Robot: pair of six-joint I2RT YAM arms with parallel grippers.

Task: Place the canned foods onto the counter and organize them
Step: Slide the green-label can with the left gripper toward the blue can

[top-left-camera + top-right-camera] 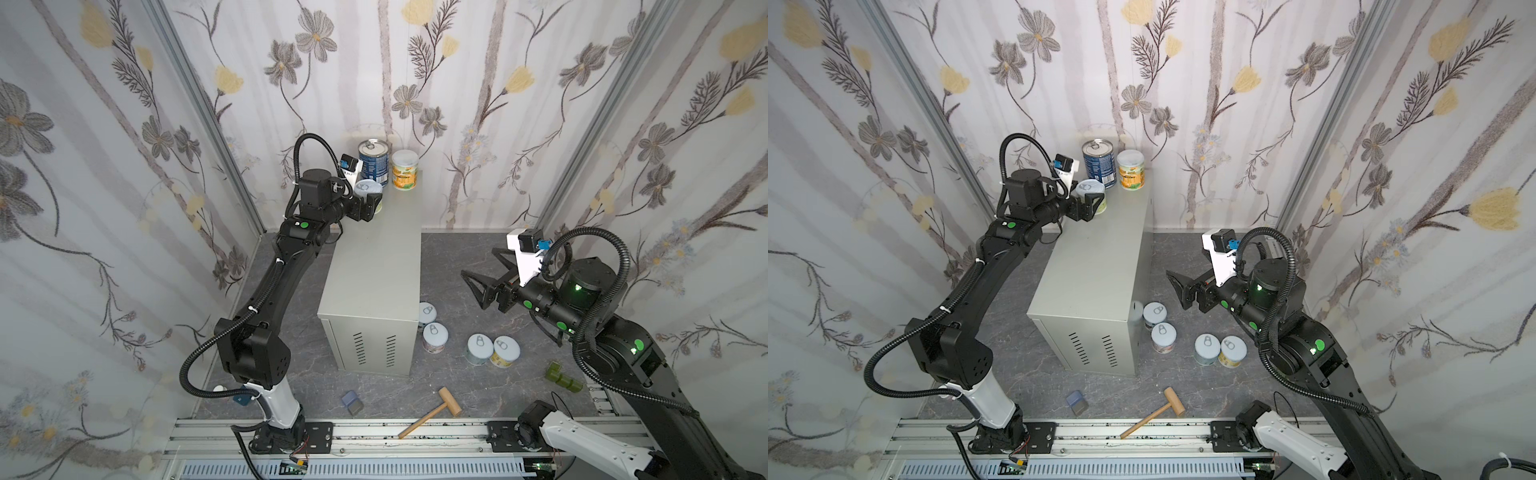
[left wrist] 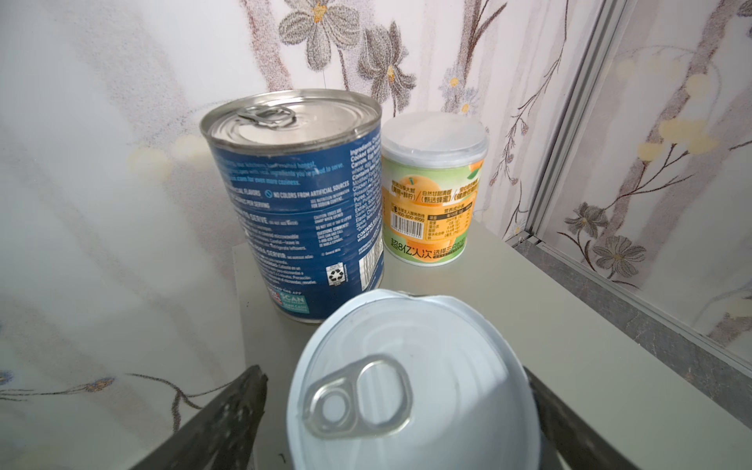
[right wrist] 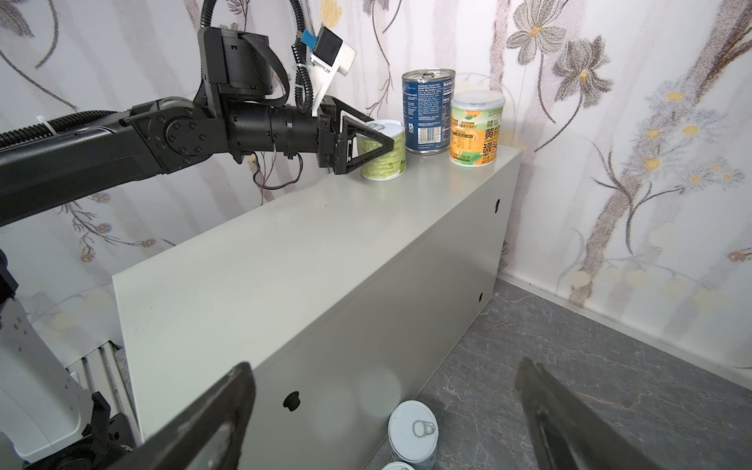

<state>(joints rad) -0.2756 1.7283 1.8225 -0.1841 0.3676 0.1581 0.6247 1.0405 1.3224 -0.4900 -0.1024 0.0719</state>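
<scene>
Left wrist view looks down on the white pull-tab lid of a small can [image 2: 411, 386] standing upright near the far end of the counter [image 2: 569, 346]. The right wrist view shows that its label is pale green. The left gripper [image 2: 392, 372] stands open around this can. One finger [image 2: 228, 411] is clear of the can's side with bare counter top showing between them. The other finger [image 2: 569, 415] is close beside the lid's opposite edge, and I cannot tell whether it touches. Just behind the small can stands a taller blue can [image 2: 297, 203] with a metal top. Beside that is an orange-labelled can [image 2: 431, 195] with a white lid, also upright, by the flowered wall [image 2: 122, 122].

Both top views show four other cans upright on the dark marbled floor [image 1: 457, 386], to the right of the counter. A half-hidden can [image 1: 427, 312] sits by the counter's side, with a pink-labelled can [image 1: 435, 338] just in front of it. A pale blue can [image 1: 480, 349] and a yellow-labelled can [image 1: 505, 352] stand side by side, a little apart from those two.

The right gripper [image 1: 478, 262] hangs in the air to the right of the counter, above the floor. Its jaws are spread wide with nothing between them.

Nearer the front rail lie a wooden mallet [image 1: 432, 411], a small blue-grey block [image 1: 352, 402] and a green piece [image 1: 563, 377].
</scene>
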